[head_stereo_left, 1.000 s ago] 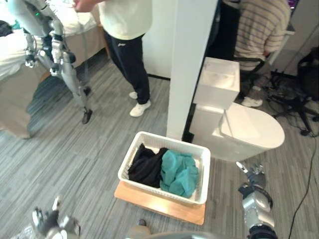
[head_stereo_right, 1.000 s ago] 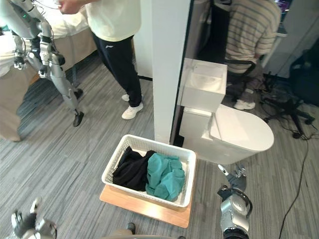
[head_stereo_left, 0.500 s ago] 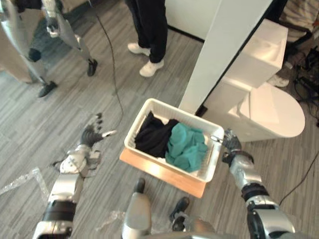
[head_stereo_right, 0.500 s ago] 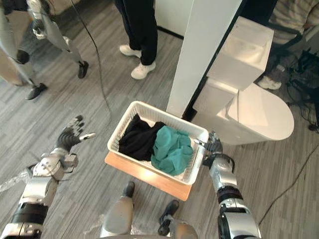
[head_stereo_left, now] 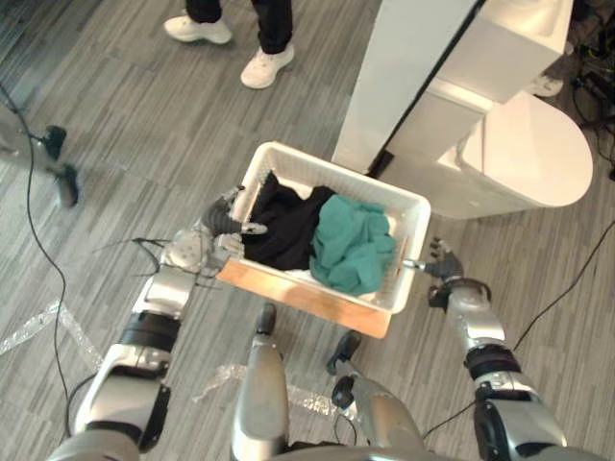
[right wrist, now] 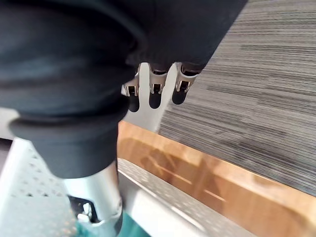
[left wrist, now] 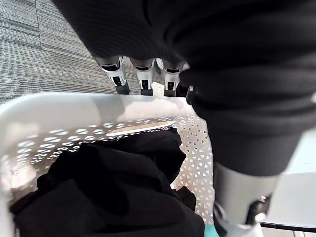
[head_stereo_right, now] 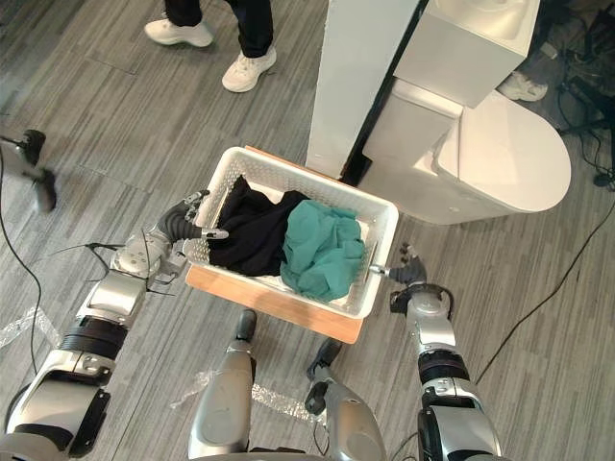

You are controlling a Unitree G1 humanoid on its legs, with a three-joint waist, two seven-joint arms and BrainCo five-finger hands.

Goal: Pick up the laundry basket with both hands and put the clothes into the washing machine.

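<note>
Grasp step: laundry basket (head_stereo_left: 341, 174) rests on a board (head_stereo_left: 307, 305) at 12 o'clock, left robot hand (head_stereo_left: 213, 230) at its 9 o'clock rim, right robot hand (head_stereo_left: 440, 266) at 3 o'clock, fingers straight, unclamped; next move likely requires clamping, then a level lift.

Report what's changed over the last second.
Both arms swung in to the laundry basket. The left hand, earlier out over the floor, now straddles its left rim, thumb inside and fingers outside. The right hand sits likewise at the right rim. Neither looks closed yet. The basket stays on its wooden board, with the black garment and teal garment inside. The camera tilted down.
</note>
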